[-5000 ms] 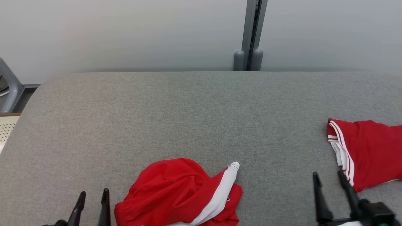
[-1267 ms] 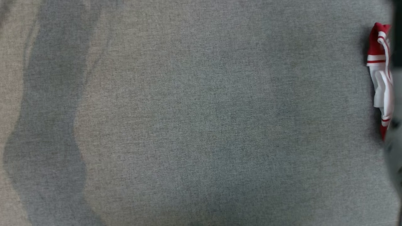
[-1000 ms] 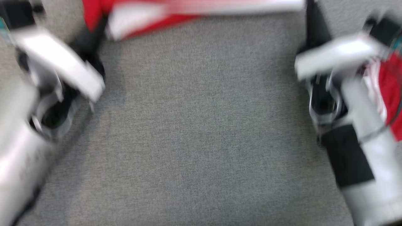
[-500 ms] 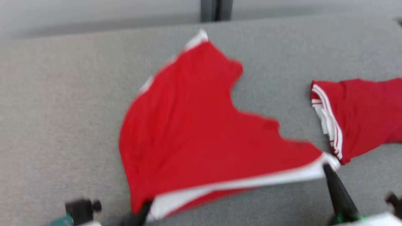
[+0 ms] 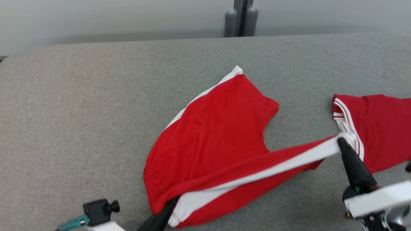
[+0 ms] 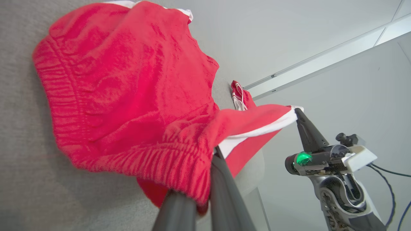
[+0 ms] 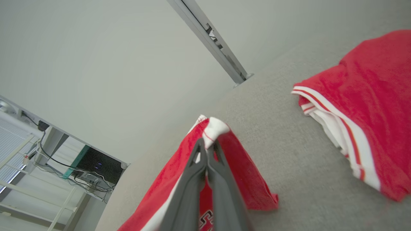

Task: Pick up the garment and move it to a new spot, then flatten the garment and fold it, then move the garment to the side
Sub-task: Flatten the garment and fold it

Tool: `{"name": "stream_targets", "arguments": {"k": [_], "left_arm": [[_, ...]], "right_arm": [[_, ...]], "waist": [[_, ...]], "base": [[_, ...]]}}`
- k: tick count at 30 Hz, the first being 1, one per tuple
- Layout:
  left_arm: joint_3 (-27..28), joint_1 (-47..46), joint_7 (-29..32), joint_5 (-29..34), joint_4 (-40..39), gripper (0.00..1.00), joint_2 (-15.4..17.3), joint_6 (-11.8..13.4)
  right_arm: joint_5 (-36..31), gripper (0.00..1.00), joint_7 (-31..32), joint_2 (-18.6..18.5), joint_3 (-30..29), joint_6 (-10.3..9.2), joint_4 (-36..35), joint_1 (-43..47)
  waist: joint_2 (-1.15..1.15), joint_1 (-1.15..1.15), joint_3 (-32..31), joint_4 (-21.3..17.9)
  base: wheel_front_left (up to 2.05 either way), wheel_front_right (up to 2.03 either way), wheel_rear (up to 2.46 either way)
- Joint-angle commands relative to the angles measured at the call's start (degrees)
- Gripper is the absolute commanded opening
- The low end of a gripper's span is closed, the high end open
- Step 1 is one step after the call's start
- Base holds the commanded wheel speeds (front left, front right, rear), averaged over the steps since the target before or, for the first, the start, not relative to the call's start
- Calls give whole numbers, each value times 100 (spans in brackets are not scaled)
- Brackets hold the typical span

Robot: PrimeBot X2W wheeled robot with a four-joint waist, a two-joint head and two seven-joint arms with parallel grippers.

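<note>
in the head view you have the garment [image 5: 212, 128], red shorts with a white side stripe, lying mostly spread near the middle of the grey table [image 5: 80, 112]. its near edge is lifted off the surface and drawn into a line between your two claws. the left gripper [image 5: 171, 201] is clamped on the waistband end at the bottom of the view. the right gripper [image 5: 340, 142] is pinched on the white hem corner, which hangs just over the edge of a second red garment [image 5: 385, 128] lying at the right. in the left wrist view the left gripper [image 6: 200, 179] has its fingers closed on the gathered elastic waistband, with cloth bunched over one finger, and the right gripper [image 6: 297, 112] holds the stripe end taut in the air. in the right wrist view the right gripper [image 7: 207, 144] has both fingers meeting on a small white tuft of hem, with more of the shorts resting on the table below. by my reading, the pick-up and the move look done and you are midway through flattening: the far half lies fairly smooth, while the near half is not yet laid down. folding it and moving it aside are left.
</note>
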Motion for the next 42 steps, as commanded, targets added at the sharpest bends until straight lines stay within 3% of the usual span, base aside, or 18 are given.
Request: {"name": "stream_targets", "arguments": {"k": [1,8,16,22,31,35,36,37,38,39,40,41,42], "left_arm": [[103,-168,31,-125,-26,0,-16,16],[562,-910,264,-501,43,0,-149,126],[672,-1588,609,-709,438,0,-334,-13],[682,-1954,739,-820,777,0,-572,-91],[702,-2027,773,-893,1030,2,-685,-171],[750,-2102,743,-931,1119,13,-753,-182],[748,-2123,744,-933,1154,20,-779,-180],[741,-2149,751,-929,1185,28,-803,-176],[757,-2181,718,-900,1220,37,-825,-157],[753,-2195,728,-892,1257,40,-844,-137],[704,-2220,771,-876,1283,56,-854,-141],[696,-2239,775,-861,1297,100,-872,-156],[727,-2227,740,-897,1327,100,-898,-136]], "right_arm": [[-93,0,88,1,-4,4,122,-307],[-792,0,690,12,55,3,1510,-2415],[-1317,0,872,5,289,3,3324,-4147],[-1587,0,797,5,454,3,4270,-4955],[-1957,0,726,8,547,3,5008,-5519],[-2172,0,754,7,533,3,5274,-5735],[-2211,0,740,7,518,3,5337,-5776],[-2252,7,702,7,522,3,5387,-5825],[-2290,27,630,6,528,3,5419,-5878],[-2313,100,583,5,515,3,5475,-5898],[-2338,100,568,7,517,3,5541,-5908],[-2348,100,541,7,527,3,5602,-5924],[-2324,100,513,9,549,3,5646,-5931]], "waist": [[0,0,257,165],[0,0,983,631],[0,0,1339,1001],[0,0,1425,1124],[0,0,1435,1149],[0,0,1429,1179],[0,0,1424,1189],[0,0,1420,1199],[0,0,1417,1208],[0,0,1411,1213],[0,0,1401,1217],[0,0,1389,1217],[0,0,1376,1213]], "base": [[0,0,0],[0,0,0],[0,0,0],[0,0,0],[0,0,0],[0,0,0],[0,0,0],[0,0,0],[0,0,0],[0,0,0],[0,0,0],[0,0,0],[0,0,0]]}}
